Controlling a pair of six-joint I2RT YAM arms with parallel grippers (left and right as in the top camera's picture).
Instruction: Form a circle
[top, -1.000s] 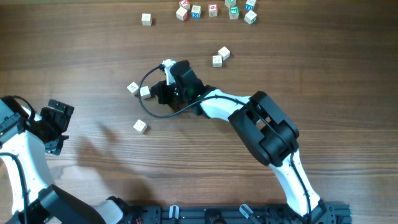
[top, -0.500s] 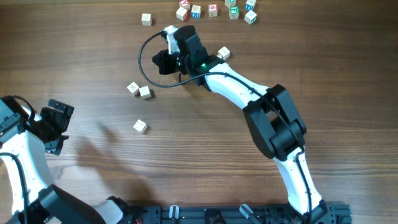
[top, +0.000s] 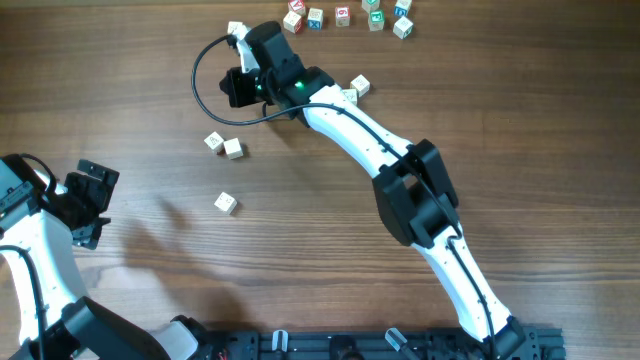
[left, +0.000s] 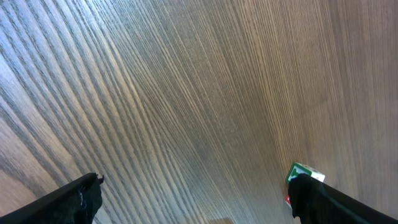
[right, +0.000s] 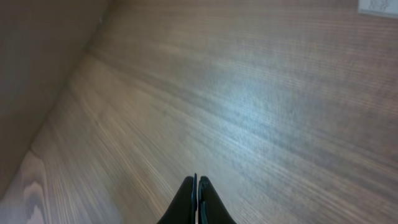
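Cubes (top: 234, 149) form no ring yet: three lie loosely left of centre on the bench (top: 120, 60), with more along its far edge. Right arm (top: 350, 130) stretches toward the far ones, jaws pressed shut and empty; left arm (top: 40, 240) sits aside, jaws wide. Risk: the right arm's looping cable (top: 197, 75) or a low sweep could scatter the trio.

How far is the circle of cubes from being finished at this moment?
Done: almost nothing, no ring shows. Two pale cubes lie close together, a third cube apart, nearer the robot. In hand: nothing; the right pincer is shut and empty, the left pincer open at the side. Left: the lone far cube, the far row of cubes and the rest need arranging.
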